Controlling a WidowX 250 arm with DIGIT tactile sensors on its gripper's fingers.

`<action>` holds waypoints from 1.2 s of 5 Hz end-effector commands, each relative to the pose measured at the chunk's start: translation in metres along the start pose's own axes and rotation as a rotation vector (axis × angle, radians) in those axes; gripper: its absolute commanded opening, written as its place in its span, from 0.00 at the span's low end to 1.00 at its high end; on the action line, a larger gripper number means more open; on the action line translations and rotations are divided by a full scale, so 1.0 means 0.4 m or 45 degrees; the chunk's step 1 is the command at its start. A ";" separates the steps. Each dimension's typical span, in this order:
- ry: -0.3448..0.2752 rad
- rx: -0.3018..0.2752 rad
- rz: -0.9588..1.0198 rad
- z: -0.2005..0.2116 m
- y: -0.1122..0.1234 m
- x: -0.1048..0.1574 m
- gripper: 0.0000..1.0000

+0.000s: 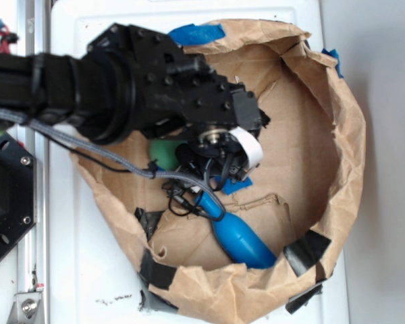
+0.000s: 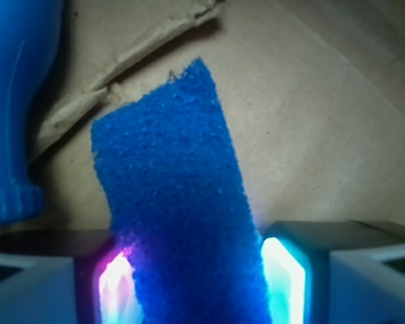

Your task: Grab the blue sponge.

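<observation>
The blue sponge [image 2: 179, 202] stands between the two lit pads [image 2: 283, 283] of the claw [image 2: 196, 290], which is closed on its lower end; its free end reaches out over the brown paper. In the outside view only a blue corner [image 1: 235, 183] shows under the claw [image 1: 223, 169]. It sits inside a crumpled paper-bag basin [image 1: 337, 175] patched with black tape [image 1: 305, 248]. A glossy blue pin [image 1: 239, 236] lies in the basin just beside it, and something green [image 1: 163, 152] peeks from under the arm [image 1: 121, 81]. The basin rests on a white surface [image 1: 94, 270].
</observation>
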State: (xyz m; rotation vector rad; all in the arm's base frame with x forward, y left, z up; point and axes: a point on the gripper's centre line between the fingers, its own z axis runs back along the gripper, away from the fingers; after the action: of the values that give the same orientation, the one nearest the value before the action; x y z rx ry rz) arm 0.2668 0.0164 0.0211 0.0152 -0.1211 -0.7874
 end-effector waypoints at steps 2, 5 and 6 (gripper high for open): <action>0.004 0.004 0.256 0.224 -0.035 0.098 0.00; 0.146 -0.050 0.784 0.333 -0.029 0.132 0.00; 0.137 -0.077 0.794 0.334 -0.026 0.132 0.00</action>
State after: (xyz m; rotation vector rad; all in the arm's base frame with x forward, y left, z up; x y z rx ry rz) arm 0.2669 -0.0159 0.1434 -0.0361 0.0676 -0.1615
